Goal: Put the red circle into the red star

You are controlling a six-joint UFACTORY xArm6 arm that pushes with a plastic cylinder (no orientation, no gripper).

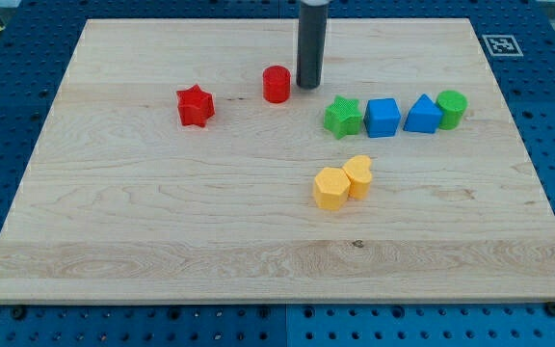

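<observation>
The red circle stands on the wooden board in the upper middle of the view. The red star lies to its left and slightly lower, with a clear gap between them. My tip rests on the board just to the right of the red circle, very close to it; I cannot tell whether it touches.
A row to the right holds a green star, a blue cube, a blue triangular block and a green circle. A yellow hexagon and a yellow heart sit together below. The board ends at blue pegboard.
</observation>
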